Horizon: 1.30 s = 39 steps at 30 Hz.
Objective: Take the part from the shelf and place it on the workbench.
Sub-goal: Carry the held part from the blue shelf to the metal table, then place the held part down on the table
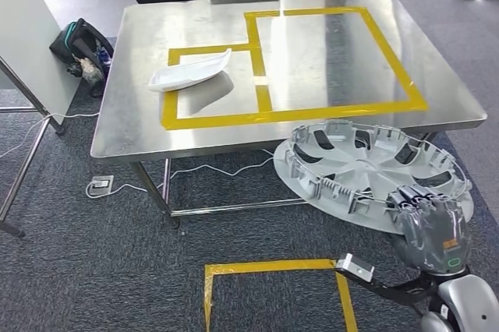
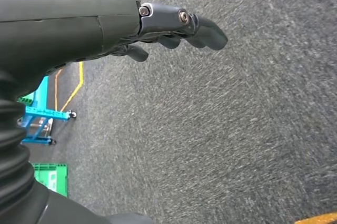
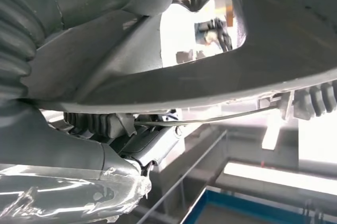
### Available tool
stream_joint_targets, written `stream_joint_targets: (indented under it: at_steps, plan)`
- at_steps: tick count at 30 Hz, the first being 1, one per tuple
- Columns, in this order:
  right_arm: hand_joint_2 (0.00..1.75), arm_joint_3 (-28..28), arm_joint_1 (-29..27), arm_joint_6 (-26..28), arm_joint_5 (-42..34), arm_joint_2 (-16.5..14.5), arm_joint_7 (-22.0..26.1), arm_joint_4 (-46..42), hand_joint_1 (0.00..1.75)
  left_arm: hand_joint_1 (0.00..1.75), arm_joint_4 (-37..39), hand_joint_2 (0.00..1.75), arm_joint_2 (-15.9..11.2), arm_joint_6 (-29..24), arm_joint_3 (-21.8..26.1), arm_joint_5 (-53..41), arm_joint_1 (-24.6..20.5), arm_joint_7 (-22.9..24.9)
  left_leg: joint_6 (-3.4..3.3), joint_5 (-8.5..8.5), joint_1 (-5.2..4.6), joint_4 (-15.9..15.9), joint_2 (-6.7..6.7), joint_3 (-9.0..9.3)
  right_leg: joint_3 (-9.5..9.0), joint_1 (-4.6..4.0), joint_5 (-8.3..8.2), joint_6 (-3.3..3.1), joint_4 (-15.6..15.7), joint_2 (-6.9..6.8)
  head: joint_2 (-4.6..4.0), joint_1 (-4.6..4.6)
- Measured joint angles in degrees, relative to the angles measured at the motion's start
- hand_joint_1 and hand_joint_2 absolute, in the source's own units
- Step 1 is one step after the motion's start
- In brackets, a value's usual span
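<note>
Right hand (image 1: 433,219) is low at the robot's right, fingers clamped over the near rim of the big round silver-grey plastic wheel cover (image 1: 365,168). The cover is tilted, ribbed inner side up, its far edge overlapping the near edge of the steel workbench (image 1: 330,59). Left hand (image 2: 175,24) hangs over the dark carpet, fingers loosely apart, holding nothing. Further out, a white curved plastic part (image 1: 191,72) lies in the small yellow-taped box (image 1: 206,118); the bigger taped rectangle (image 1: 347,106) beside it has room.

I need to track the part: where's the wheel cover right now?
In the head view, the wheel cover is held by the right hand, just off the workbench's near right edge.
</note>
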<state>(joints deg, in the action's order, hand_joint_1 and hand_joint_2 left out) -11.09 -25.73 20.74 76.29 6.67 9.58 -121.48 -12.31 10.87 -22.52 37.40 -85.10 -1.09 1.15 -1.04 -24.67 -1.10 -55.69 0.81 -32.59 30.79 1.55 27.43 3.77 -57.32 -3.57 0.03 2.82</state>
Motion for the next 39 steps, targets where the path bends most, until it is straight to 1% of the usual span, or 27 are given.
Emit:
stream_joint_targets:
  at_steps: [1, 2, 4, 5, 6, 7, 8, 9, 10, 11, 12, 13, 14, 16, 17, 18, 19, 20, 21, 22, 23, 25, 26, 27, 30, 32, 39]
  plan:
    - [1.75, -0.6, -0.4, -1.8, -1.0, 1.0, -0.4, -0.7, 1.75, 0.00, 0.0, 1.75, 0.0, -0.1, 0.1, 0.0, 0.0, -0.3, -0.32, 0.13, 0.09, 0.3, -0.24, 0.29, 0.25, 0.08, 0.59, 0.26, -0.7, 0.48, 0.00, 0.02]
    - [1.75, -1.6, -1.0, -4.0, -2.7, 2.3, -0.7, -1.5, 1.75, 0.00, 0.0, 1.75, -0.1, -0.2, 0.3, 0.1, 0.0, -0.5, -0.64, 0.27, 0.22, 0.7, -0.48, 0.59, 1.15, 0.11, 1.75, 0.43, -2.7, 1.23, -0.01, 0.14]
    - [1.75, -5.0, -2.2, -8.7, -7.4, 5.2, 0.0, -3.3, 1.75, 0.00, 0.0, 1.75, -0.1, -0.3, 0.6, 0.1, -0.1, -0.9, -1.10, 0.28, 0.29, 0.7, -0.95, 0.79, 5.05, 0.08, 5.17, 0.55, -10.2, 2.89, 0.00, 0.41]
    - [1.75, -7.2, -2.5, -10.8, -9.7, 6.3, 1.0, -4.2, 1.75, 0.00, 0.0, 1.75, -0.2, -0.4, 0.8, 0.2, 0.0, -0.9, -1.23, 0.23, 0.23, 0.7, -1.19, 0.85, 7.19, 0.03, 6.42, 0.61, -14.0, 3.26, 0.01, 0.55]
    - [1.75, -9.7, -2.7, -12.8, -11.5, 7.2, 2.0, -5.1, 1.75, 0.00, 0.0, 1.75, -0.2, -0.4, 1.1, 0.2, 0.0, -1.0, -1.30, 0.15, 0.17, 0.7, -1.43, 0.95, 8.69, 0.00, 6.72, 0.66, -16.3, 3.43, 0.01, 0.58]
    - [1.75, -12.1, -2.8, -14.4, -12.9, 7.8, 3.1, -5.9, 1.75, 0.00, 0.0, 1.75, -0.2, -0.3, 1.4, 0.2, 0.1, -1.0, -1.31, 0.05, 0.14, 0.7, -1.66, 1.09, 9.05, 0.01, 5.83, 0.71, -16.3, 3.46, 0.01, 0.62]
    - [1.75, -14.3, -2.8, -15.8, -13.9, 8.3, 3.9, -6.7, 1.75, 0.00, 0.0, 1.75, -0.2, -0.3, 1.6, 0.2, 0.1, -1.1, -1.22, -0.08, 0.17, 0.6, -1.90, 1.27, 8.21, 0.06, 3.99, 0.78, -13.9, 3.46, 0.01, 0.62]
    - [1.75, -16.4, -2.7, -16.9, -14.6, 8.7, 4.6, -7.4, 1.75, 0.00, 0.0, 1.75, -0.2, -0.3, 1.7, 0.2, 0.1, -1.1, -1.01, -0.28, 0.22, 0.5, -2.13, 1.45, 6.37, 0.17, 1.71, 0.95, -9.9, 3.48, 0.01, 0.63]
    - [1.75, -18.3, -2.5, -17.9, -15.0, 8.9, 5.2, -8.1, 1.75, 0.00, 0.0, 1.75, -0.3, -0.3, 1.8, 0.3, 0.1, -1.2, -0.70, -0.57, 0.17, 0.2, -2.35, 1.55, 4.46, 0.24, 0.11, 1.10, -5.9, 3.65, 0.01, 0.68]
    - [1.75, -20.1, -2.3, -18.8, -15.2, 9.0, 5.6, -8.6, 1.75, 0.00, 0.0, 1.75, -0.3, -0.3, 1.9, 0.3, 0.1, -1.2, -0.42, -0.89, 0.08, -0.1, -2.54, 1.53, 2.85, 0.35, -0.91, 1.02, -2.8, 3.86, 0.01, 0.69]
    - [1.75, -21.7, -2.1, -19.6, -15.1, 9.0, 6.0, -9.1, 1.75, 0.00, 0.0, 1.75, -0.3, -0.3, 2.0, 0.3, 0.1, -1.3, -0.22, -1.14, -0.04, -0.3, -2.68, 1.45, 1.93, 0.45, -1.28, 0.86, -1.1, 4.05, 0.01, 0.67]
    - [1.75, -23.3, -1.9, -20.3, -14.4, 8.9, 6.5, -9.5, 1.75, 0.00, 0.0, 1.75, -0.3, -0.3, 2.2, 0.3, 0.1, -1.3, -0.25, -1.22, -0.18, -0.5, -2.75, 1.34, 1.73, 0.47, -1.19, 0.68, -0.6, 4.21, 0.01, 0.68]
    - [1.75, -24.7, -1.8, -20.8, -13.3, 8.6, 7.1, -9.8, 1.75, 0.00, 0.0, 1.75, -0.3, -0.3, 2.3, 0.3, 0.1, -1.3, -0.57, -1.15, -0.21, -0.5, -2.79, 1.25, 1.71, 0.52, -1.36, 0.50, -0.6, 4.25, 0.01, 0.63]
    - [1.75, -27.3, -1.3, -21.8, -10.4, 7.2, 8.7, -10.0, 1.75, 0.00, 0.0, 1.75, -0.3, -0.3, 2.6, 0.3, 0.2, -1.4, -1.68, -0.87, -0.22, -0.3, -2.78, 1.23, 1.88, 0.45, -1.49, 0.56, -0.6, 4.25, 0.01, 0.64]
    - [1.75, -28.8, -0.9, -22.1, -9.1, 6.2, 9.6, -10.0, 1.75, 0.00, 0.0, 1.75, -0.3, -0.3, 2.8, 0.3, 0.2, -1.5, -2.26, -0.80, -0.22, -0.2, -2.78, 1.23, 1.92, 0.38, -1.49, 0.42, -0.6, 4.27, 0.01, 0.63]
    - [1.75, -30.5, -0.4, -22.4, -8.1, 5.0, 10.7, -10.0, 1.75, 0.00, 0.0, 1.75, -0.3, -0.3, 2.9, 0.3, 0.2, -1.6, -2.66, -0.77, -0.22, -0.2, -2.77, 1.23, 1.94, 0.30, -1.47, 0.23, -0.6, 4.28, 0.01, 0.63]
    - [1.75, -32.4, 0.3, -22.7, -7.3, 3.7, 12.0, -9.8, 1.75, 0.00, 0.0, 1.75, -0.2, -0.3, 3.1, 0.3, 0.2, -1.6, -2.87, -0.71, -0.21, -0.1, -2.77, 1.27, 1.93, 0.22, -1.45, 0.04, -0.6, 4.29, 0.02, 0.66]
    - [1.75, -34.4, 1.3, -23.0, -6.8, 2.5, 13.3, -9.7, 1.75, 0.00, 0.0, 1.75, -0.2, -0.3, 3.1, 0.2, 0.2, -1.7, -2.88, -0.67, -0.21, 0.0, -2.76, 1.31, 1.92, 0.15, -1.44, -0.15, -0.5, 4.31, 0.01, 0.65]
    - [1.75, -36.5, 2.3, -23.4, -6.5, 1.3, 14.6, -9.4, 1.75, 0.00, 0.0, 1.75, -0.2, -0.3, 3.2, 0.2, 0.2, -1.7, -2.69, -0.66, -0.19, 0.2, -2.74, 1.35, 1.91, 0.10, -1.41, -0.28, -0.5, 4.32, 0.01, 0.66]
    - [1.75, -38.6, 3.3, -23.7, -6.3, 0.3, 15.7, -9.1, 1.75, 0.00, 0.0, 1.75, -0.2, -0.3, 3.2, 0.2, 0.1, -1.6, -2.29, -0.66, -0.17, 0.3, -2.74, 1.40, 1.89, 0.07, -1.39, -0.37, -0.5, 4.31, 0.01, 0.66]
    - [1.75, -40.7, 4.3, -24.1, -6.2, -0.6, 16.9, -8.8, 1.75, 0.00, 0.0, 1.75, -0.1, -0.3, 3.2, 0.2, 0.1, -1.6, -1.56, -0.63, -0.12, 0.5, -2.73, 1.44, 1.90, 0.04, -1.37, -0.44, -0.5, 4.29, 0.01, 0.64]
    - [1.75, -44.7, 6.2, -25.1, -6.1, -2.2, 19.0, -8.2, 1.75, 0.00, 0.0, 1.75, -0.1, -0.3, 3.3, 0.2, 0.2, -1.6, 0.17, -0.57, 0.06, 0.7, -2.73, 1.48, 1.95, -0.04, -1.37, -0.59, -0.5, 4.24, 0.00, 0.67]
    - [1.75, -46.5, 7.2, -25.9, -6.0, -2.8, 20.1, -7.9, 1.75, 0.00, 0.0, 1.75, -0.1, -0.3, 3.3, 0.2, 0.2, -1.5, 0.77, -0.53, 0.13, 0.7, -2.73, 1.49, 1.98, -0.07, -1.39, -0.63, -0.5, 4.23, 0.00, 0.68]
    - [1.75, -48.3, 8.4, -26.7, -5.9, -3.5, 21.4, -7.7, 1.75, 0.00, 0.0, 1.75, -0.1, -0.3, 3.4, 0.2, 0.2, -1.4, 1.02, -0.53, 0.16, 0.7, -2.73, 1.49, 2.00, -0.08, -1.42, -0.68, -0.5, 4.24, 0.01, 0.68]
    - [1.75, -54.0, 11.7, -29.4, -5.7, -5.0, 24.7, -6.7, 1.75, 0.00, 0.0, 1.75, -0.1, -0.3, 3.8, 0.2, 0.2, -1.3, 1.02, -0.52, 0.08, 0.7, -2.73, 1.48, 1.94, -0.03, -1.46, -0.70, -0.4, 4.25, 0.01, 0.69]
    - [1.75, -57.3, 13.4, -30.2, -5.6, -5.7, 25.9, -6.0, 1.75, 0.00, 0.0, 1.75, -0.1, -0.2, 4.1, 0.2, 0.2, -1.3, 1.01, -0.51, -0.01, 0.7, -2.73, 1.47, 1.86, 0.04, -1.49, -0.65, -0.3, 4.23, 0.01, 0.70]
    - [1.75, -64.4, 17.9, -33.5, -4.1, -6.9, 29.5, -3.7, 1.75, 0.00, 0.0, 1.75, -0.1, -0.3, 4.6, 0.1, 0.1, -1.4, 0.73, -0.51, -0.16, 0.7, -2.72, 1.47, 1.70, 0.18, -1.65, -0.41, 0.0, 4.23, 0.01, 0.69]
